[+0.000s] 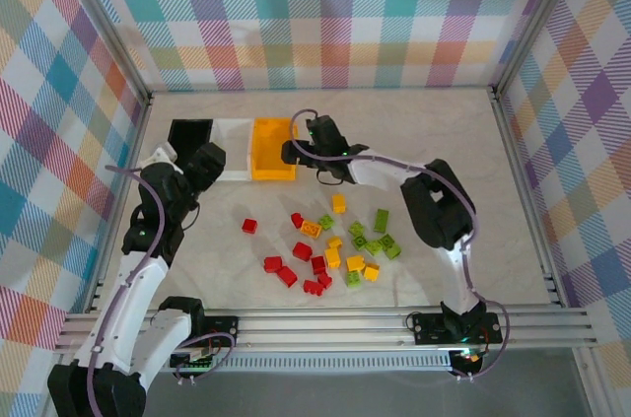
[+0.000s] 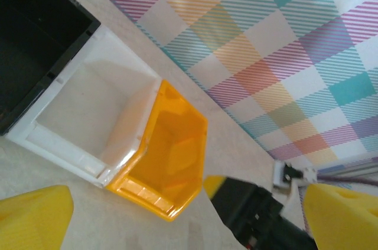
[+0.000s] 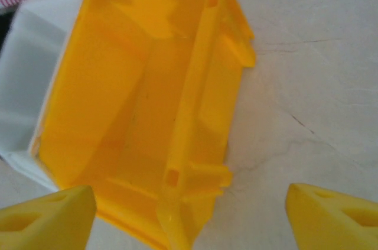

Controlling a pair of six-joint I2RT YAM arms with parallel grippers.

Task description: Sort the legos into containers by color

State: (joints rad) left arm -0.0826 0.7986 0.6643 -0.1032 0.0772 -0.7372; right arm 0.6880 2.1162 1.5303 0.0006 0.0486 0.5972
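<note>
Plaid walls (image 1: 325,13), pale tabletop (image 1: 444,131)

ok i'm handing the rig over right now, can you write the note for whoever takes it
Left gripper: open, empty, by the near side of the white bin.
Right gripper: open, empty, over the right wall of the orange bin.
Bins: black bin, white and orange side by side at the back left. No bricks seen in them.
Bricks: red, yellow and green, all loose on the table, mid-front.
Done: nothing sorted.
Left: every brick, one colour per bin.
</note>
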